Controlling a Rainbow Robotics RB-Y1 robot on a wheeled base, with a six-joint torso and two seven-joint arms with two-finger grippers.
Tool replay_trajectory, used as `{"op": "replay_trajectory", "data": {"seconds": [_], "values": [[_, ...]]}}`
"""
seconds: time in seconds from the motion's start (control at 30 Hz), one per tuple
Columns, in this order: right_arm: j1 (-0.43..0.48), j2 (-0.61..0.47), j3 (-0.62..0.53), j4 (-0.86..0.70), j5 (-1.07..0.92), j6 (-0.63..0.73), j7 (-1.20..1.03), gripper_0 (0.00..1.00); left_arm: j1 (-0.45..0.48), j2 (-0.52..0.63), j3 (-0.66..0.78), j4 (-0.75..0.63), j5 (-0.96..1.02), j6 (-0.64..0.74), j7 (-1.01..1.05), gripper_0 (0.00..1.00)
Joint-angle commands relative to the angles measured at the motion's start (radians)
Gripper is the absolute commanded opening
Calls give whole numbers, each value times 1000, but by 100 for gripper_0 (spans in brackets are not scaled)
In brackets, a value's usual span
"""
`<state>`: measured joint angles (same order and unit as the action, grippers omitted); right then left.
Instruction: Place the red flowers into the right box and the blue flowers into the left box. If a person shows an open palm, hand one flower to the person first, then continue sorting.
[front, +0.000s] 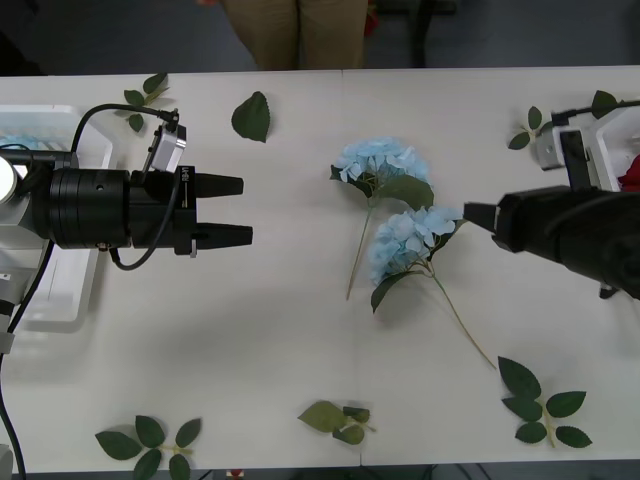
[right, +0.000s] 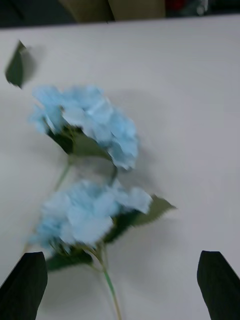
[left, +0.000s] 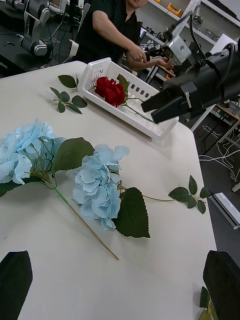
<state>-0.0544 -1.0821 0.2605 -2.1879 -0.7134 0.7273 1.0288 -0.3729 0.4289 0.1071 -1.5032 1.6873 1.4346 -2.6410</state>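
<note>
In the front view, the left box sat at the left edge of the white surface with something pale blue just visible inside its far corner, partly hidden by the left arm; the right box sat at the right edge with a patch of red showing inside. The left claw hung over the surface beside the left box, its black fingers spread wide and holding nothing. The right claw reached in from the right, close beside the nearer head of the blue flowers, which lay in the middle of the surface well apart from the left claw; how far its fingers were parted could not be told from here. Loose green leaf sprigs lay scattered along the near and far edges. In the right wrist view, the right claw was spread wide and empty, with the two blue flowers lying on the surface just ahead of it, one stem running between the fingers. In the left wrist view, the left claw was likewise spread and empty, the blue flowers lay ahead of it, and beyond them the right box held one of the red flowers, with the right claw over the surface short of the box.
</note>
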Motion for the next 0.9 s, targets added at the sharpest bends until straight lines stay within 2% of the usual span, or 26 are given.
{"op": "replay_trajectory", "data": {"seconds": [0.03,0.27,0.43,0.77,0.9], "values": [[100,-114,-15,10,-17,-14,211,87,-4,-9,-10,-32,15,-10,-64,100],[82,-47,9,128,-106,-14,470,87,-4,-9,-10,-32,15,-10,-64,100],[-22,71,98,251,-110,-12,608,87,-4,-9,-10,-32,15,-10,-64,100],[-180,245,229,412,-4,-9,645,87,-4,-9,-10,-32,15,-10,-64,100],[-203,281,247,448,9,-9,651,87,-4,-9,-10,-32,15,-10,-64,100]]}}
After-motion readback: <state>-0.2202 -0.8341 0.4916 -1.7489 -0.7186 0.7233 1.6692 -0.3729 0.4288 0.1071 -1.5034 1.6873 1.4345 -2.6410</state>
